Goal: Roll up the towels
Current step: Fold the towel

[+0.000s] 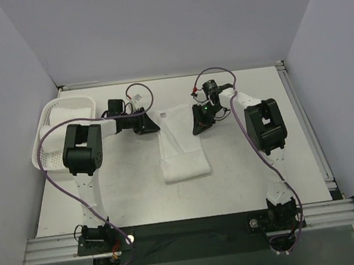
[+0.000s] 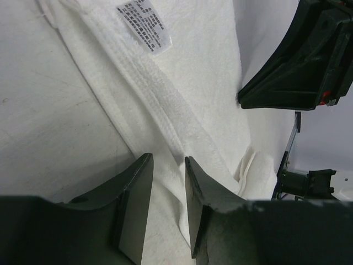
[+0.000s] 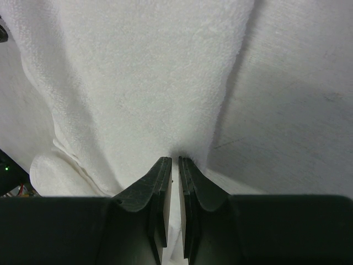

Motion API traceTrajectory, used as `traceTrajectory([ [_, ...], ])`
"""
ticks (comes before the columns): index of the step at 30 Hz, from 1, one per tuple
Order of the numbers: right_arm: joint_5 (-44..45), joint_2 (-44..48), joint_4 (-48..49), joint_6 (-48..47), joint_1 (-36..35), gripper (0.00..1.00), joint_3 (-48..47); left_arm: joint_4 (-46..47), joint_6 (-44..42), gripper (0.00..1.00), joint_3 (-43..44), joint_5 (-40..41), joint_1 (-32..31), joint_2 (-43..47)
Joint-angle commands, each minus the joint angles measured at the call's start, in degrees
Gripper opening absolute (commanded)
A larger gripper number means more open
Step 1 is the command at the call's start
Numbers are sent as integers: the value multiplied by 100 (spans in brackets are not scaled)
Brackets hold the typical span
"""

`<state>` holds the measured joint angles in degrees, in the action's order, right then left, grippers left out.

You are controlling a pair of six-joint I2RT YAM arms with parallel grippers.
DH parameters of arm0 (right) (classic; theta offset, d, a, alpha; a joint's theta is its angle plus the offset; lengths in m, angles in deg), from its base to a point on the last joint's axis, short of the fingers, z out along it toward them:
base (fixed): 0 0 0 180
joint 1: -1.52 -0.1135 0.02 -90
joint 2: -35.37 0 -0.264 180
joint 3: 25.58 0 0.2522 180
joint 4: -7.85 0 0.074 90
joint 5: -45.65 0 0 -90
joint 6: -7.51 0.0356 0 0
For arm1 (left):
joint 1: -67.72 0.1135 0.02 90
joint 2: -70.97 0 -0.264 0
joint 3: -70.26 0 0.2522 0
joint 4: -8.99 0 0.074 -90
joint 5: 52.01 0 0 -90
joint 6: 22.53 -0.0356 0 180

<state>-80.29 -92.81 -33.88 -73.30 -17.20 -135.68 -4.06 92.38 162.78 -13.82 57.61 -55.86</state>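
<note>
A white towel (image 1: 182, 148) lies as a long folded strip in the middle of the table. Its near end is doubled over and thicker. My left gripper (image 1: 147, 124) is at the towel's left long edge. In the left wrist view (image 2: 168, 160) its jaws stand a little apart with the towel's (image 2: 182, 72) thick hemmed edge between them. My right gripper (image 1: 198, 122) is at the right long edge. In the right wrist view (image 3: 175, 160) its jaws are almost closed, pinching the towel's (image 3: 138, 72) edge. A care label (image 2: 144, 26) shows on the far end.
A white plastic basket (image 1: 40, 146) stands at the far left with another white towel (image 1: 68, 112) in it. Purple cables loop over both arms. The right gripper's black body (image 2: 298, 72) shows across the towel in the left wrist view. Grey walls enclose the table.
</note>
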Motion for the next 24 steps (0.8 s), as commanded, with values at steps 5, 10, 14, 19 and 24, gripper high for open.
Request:
traceTrajectory([
  [5,79,-84,-104,30,35,13,-114,606,242,45,-45,-215,71,378],
  [10,79,-67,-104,21,35,13,-96,545,208,46,-19,-136,-9,334],
  [14,52,-84,-112,21,35,13,-122,369,120,46,43,-110,-9,255],
  [19,26,-102,-112,39,35,13,-157,237,50,47,69,-48,-35,167],
  [24,35,-102,-113,39,35,13,-149,438,119,46,-80,-180,-114,237],
])
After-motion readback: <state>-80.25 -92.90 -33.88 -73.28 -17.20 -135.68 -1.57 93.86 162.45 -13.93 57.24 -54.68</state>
